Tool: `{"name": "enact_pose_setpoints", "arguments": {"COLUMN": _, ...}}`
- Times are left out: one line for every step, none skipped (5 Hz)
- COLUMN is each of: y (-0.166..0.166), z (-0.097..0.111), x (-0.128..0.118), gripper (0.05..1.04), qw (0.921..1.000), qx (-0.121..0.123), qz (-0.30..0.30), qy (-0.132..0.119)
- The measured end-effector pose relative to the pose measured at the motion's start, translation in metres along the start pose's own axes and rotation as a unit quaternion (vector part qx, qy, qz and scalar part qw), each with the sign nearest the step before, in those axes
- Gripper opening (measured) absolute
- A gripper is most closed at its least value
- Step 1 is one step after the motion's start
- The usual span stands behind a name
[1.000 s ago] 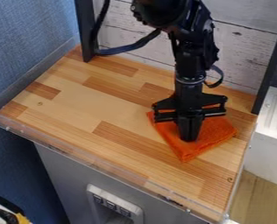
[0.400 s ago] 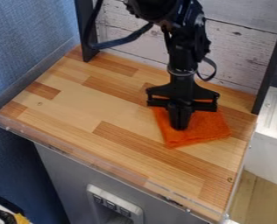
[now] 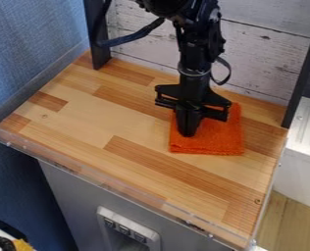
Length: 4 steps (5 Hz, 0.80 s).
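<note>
Camera view: cloth (image 3: 217, 138) beneath hand (image 3: 187, 134)

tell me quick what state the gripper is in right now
Gripper: down at the orange cloth, nearly shut; whether it grips the cloth cannot be told.

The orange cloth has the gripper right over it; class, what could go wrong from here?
The gripper is near one side of the orange cloth, not over its middle, so a pull there might twist or bunch it. The cloth looks folded in layers, so a grip could catch only the top one and open the fold. It lies flat on the wooden top, so pressing down might drag it rather than lift it.
</note>
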<state>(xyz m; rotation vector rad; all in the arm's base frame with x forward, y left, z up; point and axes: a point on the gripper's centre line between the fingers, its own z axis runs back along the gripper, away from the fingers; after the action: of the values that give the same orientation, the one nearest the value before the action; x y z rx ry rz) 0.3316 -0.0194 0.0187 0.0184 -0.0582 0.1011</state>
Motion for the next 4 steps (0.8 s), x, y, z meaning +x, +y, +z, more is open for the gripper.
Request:
{"name": "enact_pose_setpoints", "arguments": {"y": 0.007, "z": 0.001, "x": -0.004, "gripper": 0.078, "qw": 0.9995, "qx": 0.011, "qz": -0.027, "qy": 0.015}}
{"name": "enact_pose_setpoints", "arguments": {"y": 0.009, "z": 0.008, "x": -0.004, "gripper": 0.224, "qw": 0.998, "qx": 0.015, "qz": -0.049, "qy": 0.037}}
{"name": "enact_pose_setpoints", "arguments": {"y": 0.019, "z": 0.015, "x": -0.007, "gripper": 0.473, "qw": 0.9961, "qx": 0.013, "qz": -0.062, "qy": 0.062}}
{"name": "enact_pose_setpoints", "arguments": {"y": 0.036, "z": 0.025, "x": -0.009, "gripper": 0.771, "qw": 0.995, "qx": 0.003, "qz": -0.071, "qy": 0.071}}
